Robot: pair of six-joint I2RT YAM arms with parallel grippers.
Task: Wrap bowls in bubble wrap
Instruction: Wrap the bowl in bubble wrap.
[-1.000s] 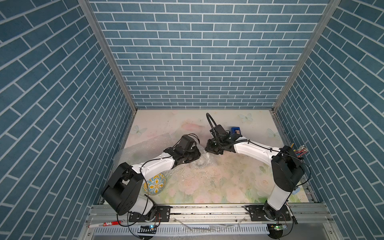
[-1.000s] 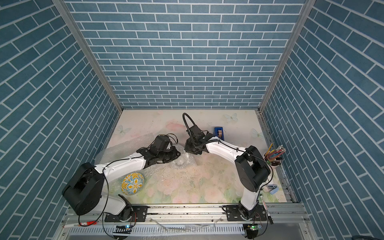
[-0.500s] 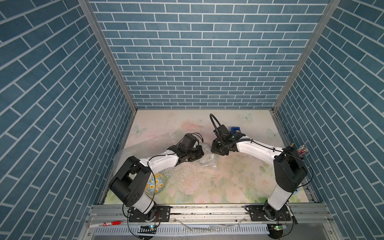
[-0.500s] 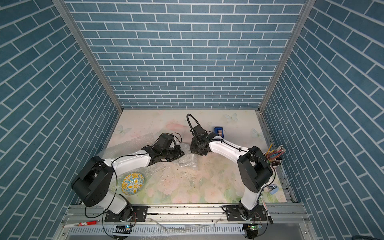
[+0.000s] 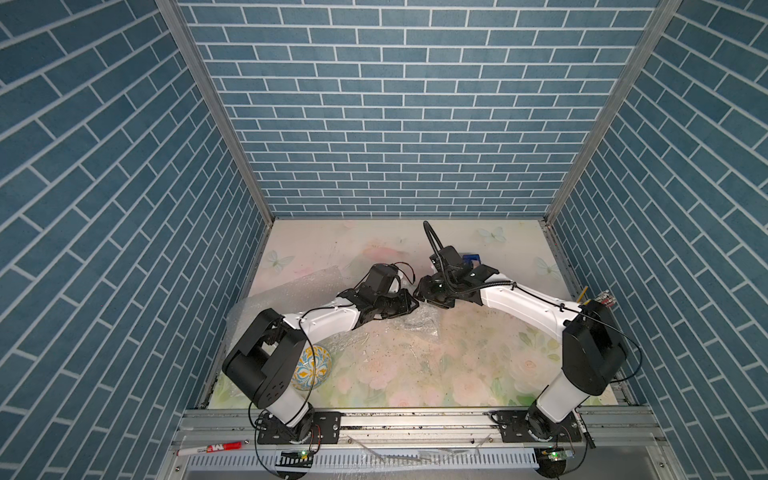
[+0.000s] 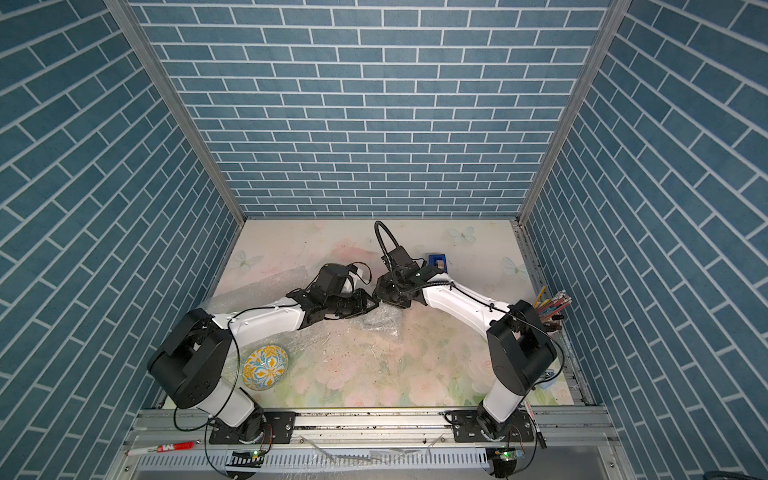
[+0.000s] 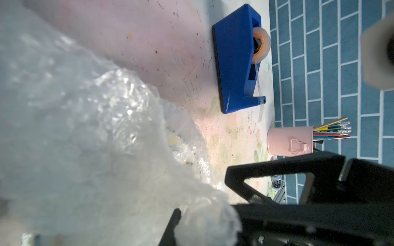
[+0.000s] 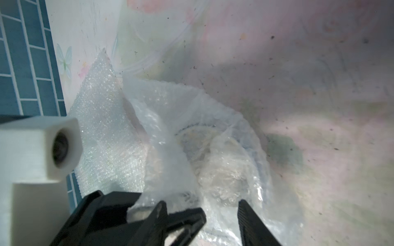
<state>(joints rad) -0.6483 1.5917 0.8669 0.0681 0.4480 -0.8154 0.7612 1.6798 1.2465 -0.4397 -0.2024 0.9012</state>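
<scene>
Crumpled bubble wrap (image 8: 170,119) lies mid-table, and a round bowl (image 8: 198,136) shows faintly through it. In both top views this bundle (image 5: 419,323) sits just below the two grippers, which meet tip to tip. My left gripper (image 7: 201,192) (image 5: 409,306) is shut on a bunched fold of the wrap (image 7: 204,223). My right gripper (image 8: 213,209) (image 5: 422,296) stands open over the bundle, right beside the left fingers. A second, flat sheet (image 5: 291,297) lies under the left arm. The yellow-and-blue bowl (image 6: 265,368) rests uncovered at the front left, beside the left arm's base.
A blue tape dispenser (image 7: 236,61) (image 6: 436,261) stands just behind the right gripper. A pink cup of pencils (image 7: 290,139) (image 6: 550,309) sits at the right edge. Blue brick walls close in three sides of the floral table (image 5: 457,365).
The left arm has reached further right, bringing its gripper up against the right one. The right gripper's jaws have spread wider.
</scene>
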